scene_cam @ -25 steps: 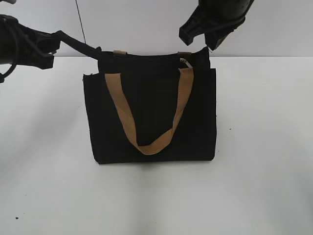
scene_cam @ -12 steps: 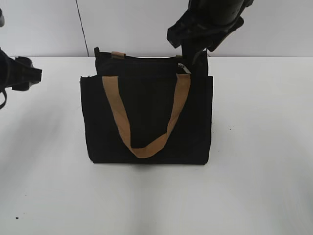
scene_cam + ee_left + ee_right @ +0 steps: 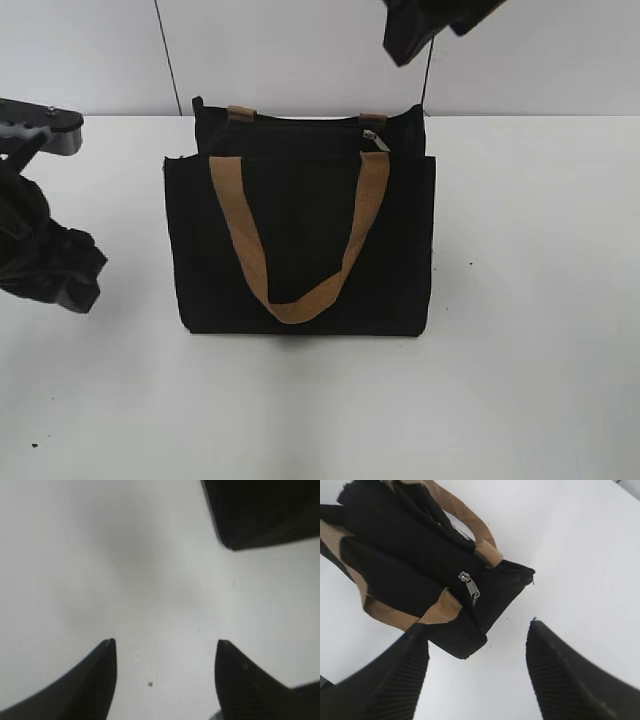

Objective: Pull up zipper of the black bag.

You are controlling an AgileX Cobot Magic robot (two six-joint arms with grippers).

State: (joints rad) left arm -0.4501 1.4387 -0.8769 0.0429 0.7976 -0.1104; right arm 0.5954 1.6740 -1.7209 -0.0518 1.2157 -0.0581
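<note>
Black bag stands upright on the white bench, roughly mid-frame in the exterior view, front pocket panel facing the camera. Tan handle hangs in a U down the front; the second handle's ends show as tan tabs at the top edge. Zipper, a small silver pull tab, sits at the right end of the bag's top edge, just beside the right tan tab.

Right pincer is wide open, holding nothing. In the right wrist view both ribbed fingers frame the bag's end from above; the zipper lies beyond the fingertips, closer to the left finger, apart from both, no contact. The tab hangs over the bag's top seam near the corner. In the exterior view the right arm is up at the top edge, above and slightly right of the zipper, clear of the bag.

Left pincer is also open wide, empty, pointing at bare bench; a black corner of the bag shows at upper right of the left wrist view, well apart from the fingertips. In the exterior view the left arm sits at the far left, well apart from the bag and the zipper.
</note>
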